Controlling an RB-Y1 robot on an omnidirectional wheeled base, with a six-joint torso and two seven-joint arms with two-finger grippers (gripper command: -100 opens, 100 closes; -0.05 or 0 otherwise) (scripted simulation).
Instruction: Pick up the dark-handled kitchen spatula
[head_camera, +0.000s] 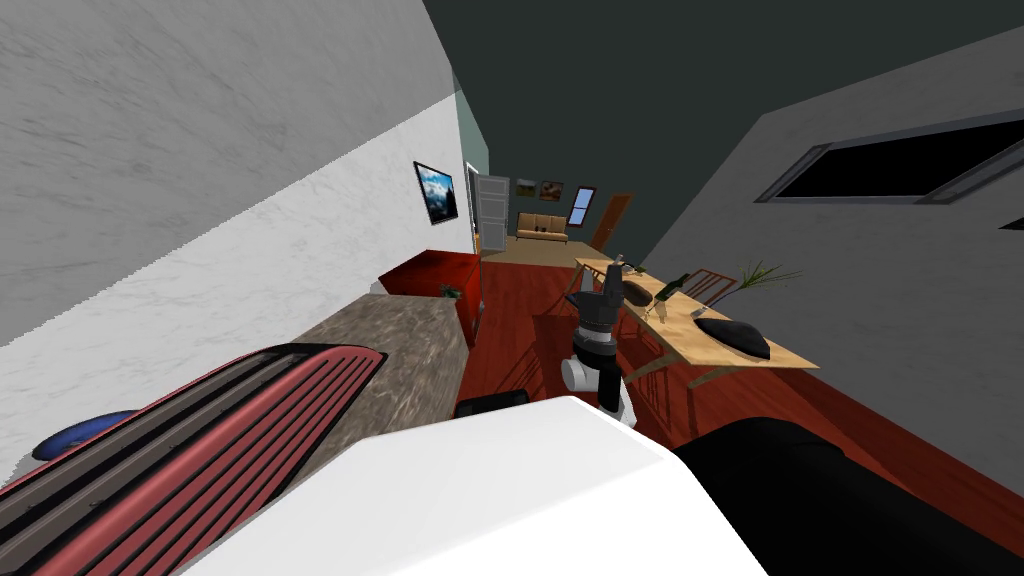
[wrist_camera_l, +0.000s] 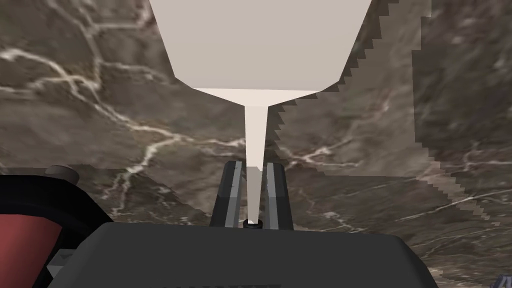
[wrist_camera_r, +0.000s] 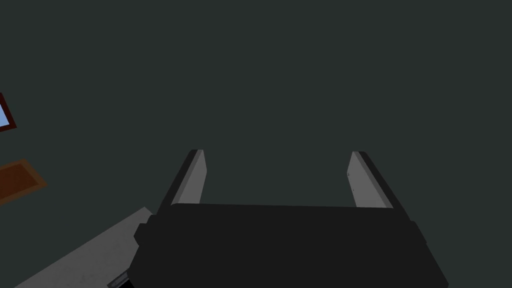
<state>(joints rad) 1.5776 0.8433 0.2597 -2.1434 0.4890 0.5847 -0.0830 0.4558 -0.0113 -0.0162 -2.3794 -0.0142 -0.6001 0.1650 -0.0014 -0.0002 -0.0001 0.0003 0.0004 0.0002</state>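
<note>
Spatula (wrist_camera_l: 260, 45) is showing upper centre of the left wrist frame, marbled counter (wrist_camera_l: 75, 110) behind. Left gripper (wrist_camera_l: 254, 165) is pinching its thin neck, nearly closed. Risk: narrow grip, wide blade, so it's likely pivoting or slipping out. Right gripper (wrist_camera_r: 275, 152) is hanging wide open, empty.

Spatula (wrist_camera_l: 260, 50): pale off-white blade and stem; tabletop (wrist_camera_l: 100, 125): brown marble, pale veins; rack (head_camera: 200, 440): red, black slats; cabinet (head_camera: 435, 272): red; floor (head_camera: 520, 320): reddish-brown wood; left gripper (wrist_camera_l: 255, 170): grey fingers, dark body; right gripper (wrist_camera_r: 277, 153): same colours.
</note>
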